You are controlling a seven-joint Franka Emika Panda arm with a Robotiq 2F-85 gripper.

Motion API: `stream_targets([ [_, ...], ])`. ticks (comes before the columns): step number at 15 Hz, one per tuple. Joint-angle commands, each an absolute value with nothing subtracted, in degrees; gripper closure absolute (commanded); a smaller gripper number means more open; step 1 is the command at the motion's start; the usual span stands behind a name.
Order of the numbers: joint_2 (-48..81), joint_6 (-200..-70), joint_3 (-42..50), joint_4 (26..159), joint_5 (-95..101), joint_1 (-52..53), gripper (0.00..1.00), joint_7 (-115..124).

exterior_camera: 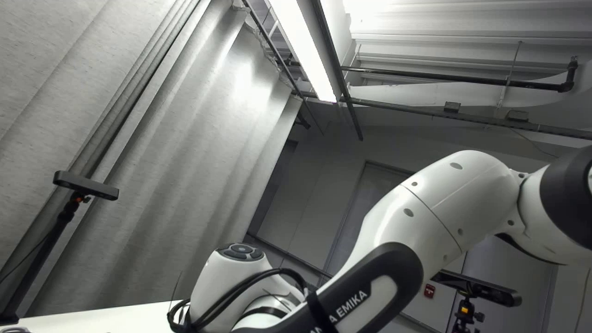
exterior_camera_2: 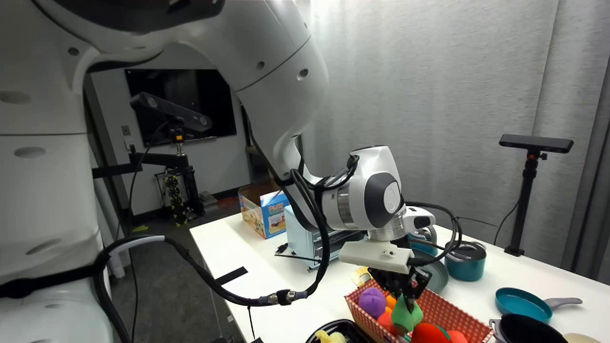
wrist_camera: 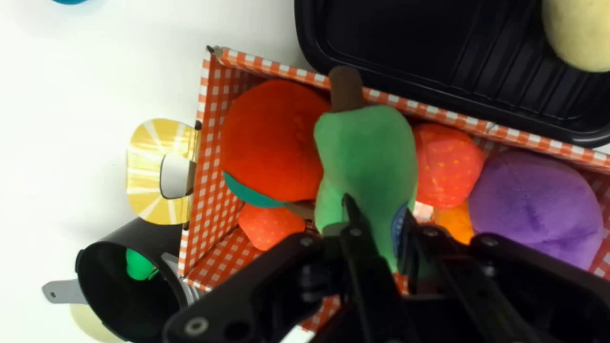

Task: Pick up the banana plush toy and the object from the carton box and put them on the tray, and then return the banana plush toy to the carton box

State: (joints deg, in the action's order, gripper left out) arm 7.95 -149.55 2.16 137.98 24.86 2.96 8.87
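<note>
Two fingers of the claw are clamped on the green pear plush, which appears to be the object to be transferred. The banana plush toy, as the partly visible pale yellow piece is judged to be, lies on the tray, ahead of the claw and to its right in the wrist view. The carton box is beneath the claw.

Hazard: slip. The fingers bear on soft cloth away from the stem, so much of the green pear plush projects ahead of the claw. A fast lift may let it rotate or work loose; the probable result is a drop into the carton box or onto the white table.

Hazard: snagging. In the wrist view the stem crosses the rim of the carton box ahead of the claw; contact between the two cannot be determined. A low sideways move may hook the rim and drag the carton box.

Hazard: unintended pickup. A red plush with a teal leaf lies just left of the clamped green pear plush, a small strawberry plush just right. Cloth friction may draw either upward. Lift vertically and slowly before traversing.

Hazard: collision at release. Lower the green pear plush onto the side of the tray away from the banana plush toy. Release too far to the right may bury or displace the banana plush toy, which must later go into the carton box.
</note>
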Motion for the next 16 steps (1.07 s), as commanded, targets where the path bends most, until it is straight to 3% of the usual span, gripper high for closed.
stream_targets([
  [1,2.73,-150.85,2.7,143.51,28.48,3.42,0.96,13.61],
  [16,-1.41,-145.82,-0.47,149.38,15.57,2.86,0.96,11.35],
])
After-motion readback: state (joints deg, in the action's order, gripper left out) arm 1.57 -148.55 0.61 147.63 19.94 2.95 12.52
